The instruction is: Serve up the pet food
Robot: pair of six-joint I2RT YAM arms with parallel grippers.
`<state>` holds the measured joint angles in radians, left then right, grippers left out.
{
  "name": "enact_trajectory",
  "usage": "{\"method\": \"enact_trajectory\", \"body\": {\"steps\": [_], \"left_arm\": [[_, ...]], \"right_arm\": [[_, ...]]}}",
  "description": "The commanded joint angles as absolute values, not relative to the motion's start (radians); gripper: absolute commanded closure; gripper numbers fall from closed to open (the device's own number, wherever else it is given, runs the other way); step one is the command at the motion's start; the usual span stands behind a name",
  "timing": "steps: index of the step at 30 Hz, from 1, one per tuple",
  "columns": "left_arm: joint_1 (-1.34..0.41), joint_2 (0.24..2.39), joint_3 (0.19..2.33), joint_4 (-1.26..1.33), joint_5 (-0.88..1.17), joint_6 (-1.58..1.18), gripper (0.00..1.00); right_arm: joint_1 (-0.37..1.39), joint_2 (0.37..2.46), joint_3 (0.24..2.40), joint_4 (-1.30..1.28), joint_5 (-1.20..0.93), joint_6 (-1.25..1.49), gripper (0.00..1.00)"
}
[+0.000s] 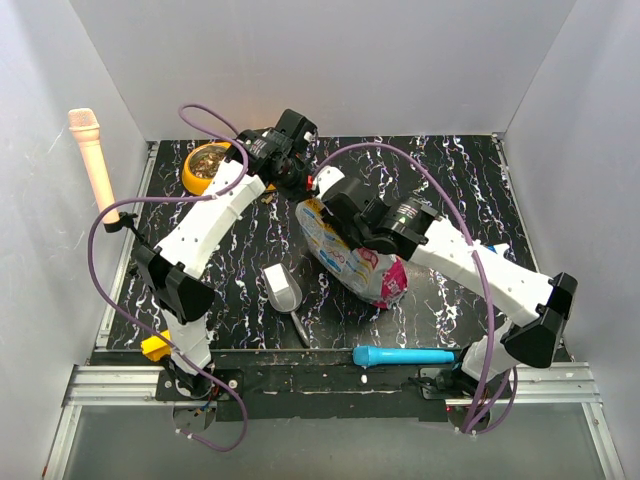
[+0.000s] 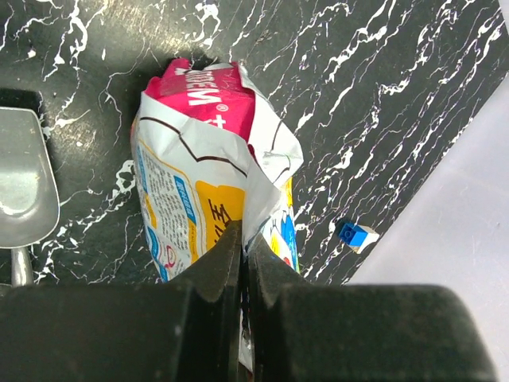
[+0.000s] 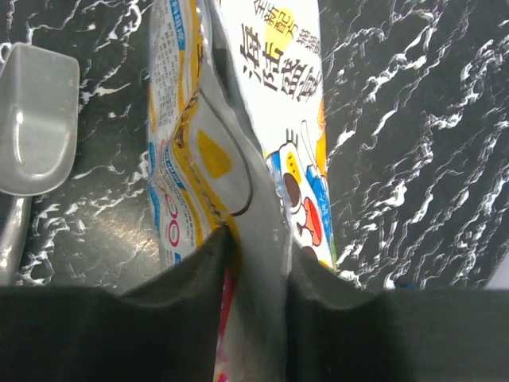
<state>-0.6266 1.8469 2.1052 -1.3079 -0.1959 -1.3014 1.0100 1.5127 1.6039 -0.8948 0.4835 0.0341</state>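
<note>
Pinching the pouch at its far end: left gripper clamped tight on a thin edge, right gripper narrow around a fold, both fingers touching. Pouch lies mid-table, scoop just left. Pet food sits in the orange bowl, far left.

The centre-frame pouch is silvery white, printed blue, yellow and magenta. The table is black with white veins. Upper left, tan-brown kibble sits in an orange bowl. The scoop is grey.
</note>
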Motion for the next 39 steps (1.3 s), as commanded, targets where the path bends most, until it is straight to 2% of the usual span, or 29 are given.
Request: {"method": "enact_trajectory", "body": {"steps": [1, 2, 3, 5, 7, 9, 13, 16, 21, 24, 25, 28, 30, 33, 36, 39], "left_arm": [[-0.595, 1.775, 2.259, -1.239, -0.350, -1.275, 1.00], [-0.591, 1.773, 2.278, -1.258, -0.376, -1.263, 1.00], [-0.591, 1.769, 2.298, -1.268, -0.408, -1.238, 1.00], [-0.589, 1.750, 2.339, -1.290, -0.481, -1.192, 1.00], [-0.589, 1.721, 2.350, -1.293, -0.550, -1.160, 1.00], [-0.589, 1.681, 2.274, -1.243, -0.566, -1.152, 1.00], [-0.559, 1.641, 2.006, -1.125, -0.474, -1.195, 1.00], [-0.444, 1.628, 1.864, -1.060, -0.254, -1.235, 1.00], [-0.422, 1.621, 1.856, -1.000, -0.137, -1.207, 1.00], [-0.407, 1.652, 1.923, -1.038, -0.046, -1.201, 1.00], [-0.405, 1.660, 1.943, -1.057, -0.026, -1.197, 0.96], [-0.406, 1.651, 1.954, -1.088, 0.044, -1.213, 0.56], [-0.408, 1.609, 1.883, -1.072, 0.102, -1.265, 0.40], [-0.431, 1.551, 1.755, -1.020, 0.179, -1.368, 0.21], [-0.466, 1.557, 1.701, -0.954, 0.265, -1.460, 0.17], [-0.506, 1.612, 1.779, -0.986, 0.285, -1.483, 0.16]], "right_arm": [[1.005, 1.468, 1.577, -0.891, 0.668, 0.047, 0.85], [1.005, 1.460, 1.578, -0.903, 0.736, 0.045, 0.96], [1.006, 1.451, 1.589, -0.917, 0.789, 0.032, 0.99], [1.017, 1.427, 1.624, -0.955, 0.824, 0.015, 0.99], [1.022, 1.388, 1.632, -0.965, 0.679, 0.003, 0.99], [1.020, 1.339, 1.554, -0.901, 0.615, -0.020, 0.99], [0.852, 1.328, 1.467, -0.931, 0.409, 0.048, 0.99], [0.787, 1.302, 1.442, -0.945, 0.222, 0.022, 0.99], [0.782, 1.328, 1.548, -1.046, 0.019, 0.003, 0.99], [0.784, 1.390, 1.641, -1.107, 0.017, 0.009, 0.99], [0.784, 1.408, 1.669, -1.126, 0.043, 0.015, 0.99], [0.784, 1.428, 1.710, -1.135, 0.132, 0.017, 0.99], [0.785, 1.436, 1.742, -1.143, 0.152, 0.003, 0.99], [0.801, 1.457, 1.798, -1.150, 0.172, 0.003, 0.99], [0.828, 1.471, 1.821, -1.137, 0.189, -0.038, 0.99], [0.851, 1.496, 1.836, -1.126, 0.219, -0.038, 0.99]]}}
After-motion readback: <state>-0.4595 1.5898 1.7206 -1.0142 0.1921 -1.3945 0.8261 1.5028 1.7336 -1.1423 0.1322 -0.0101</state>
